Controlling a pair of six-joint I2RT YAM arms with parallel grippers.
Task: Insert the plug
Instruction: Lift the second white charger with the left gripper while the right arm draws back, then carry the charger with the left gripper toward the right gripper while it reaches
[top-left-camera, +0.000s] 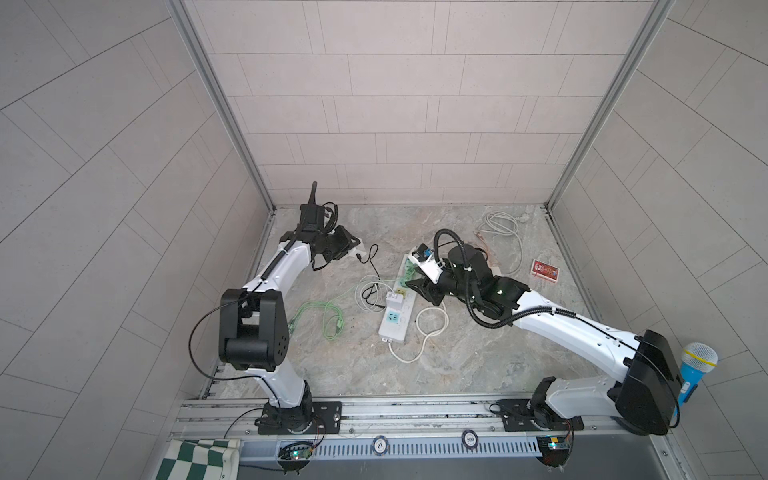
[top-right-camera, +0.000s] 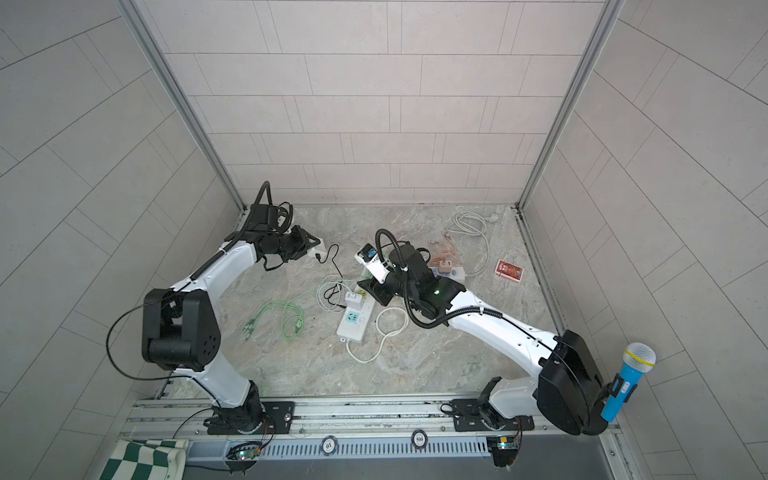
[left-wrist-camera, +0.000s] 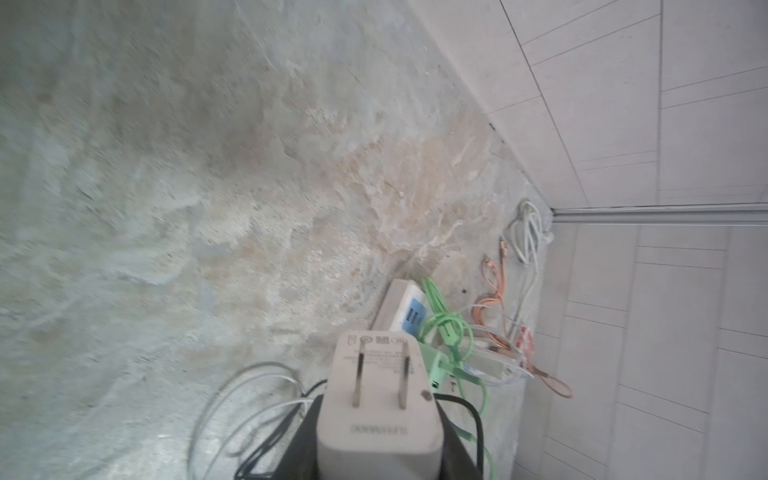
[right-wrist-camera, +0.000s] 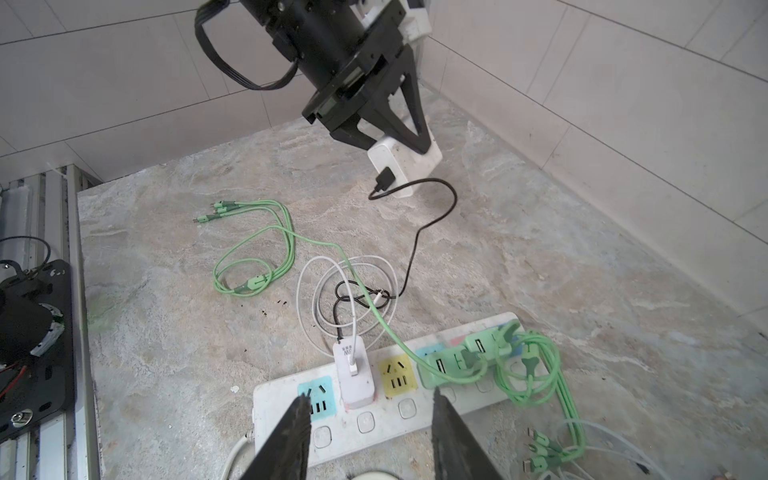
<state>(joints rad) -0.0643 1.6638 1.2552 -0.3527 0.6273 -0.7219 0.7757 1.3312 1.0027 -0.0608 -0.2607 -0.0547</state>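
K: Marble-look tabletop (top-left-camera: 457, 365), tiled cell walls. Closest in: power strip (right-wrist-camera: 374, 424). Its near end has a free blue socket (right-wrist-camera: 316, 395), then a seated white adapter (right-wrist-camera: 353, 374), then a free yellow socket (right-wrist-camera: 398, 376). A green adapter (right-wrist-camera: 457, 359) fills the far end.

M: Where's the right gripper (right-wrist-camera: 370, 397)?

K: Over the strip's near end. Jaws are apart with nothing held, tips either side of the seated adapter.

M: And the plug (left-wrist-camera: 380, 399)?

K: Left of the strip's far end in both top views, apart from it. It's clamped in the left gripper (right-wrist-camera: 397, 145) and looks lifted off the top. The black cable (right-wrist-camera: 432, 216) runs from it down to the tangle beside the strip.

M: Prongs?

K: They face the left wrist camera, not down at the strip. I'd roll the wrist until they point down, then carry it over.

M: Target?

K: Yellow or blue, both free. The right gripper should pin the strip body clear of the chosen socket. Line prongs to slots, descend straight, and watch for cable drag.
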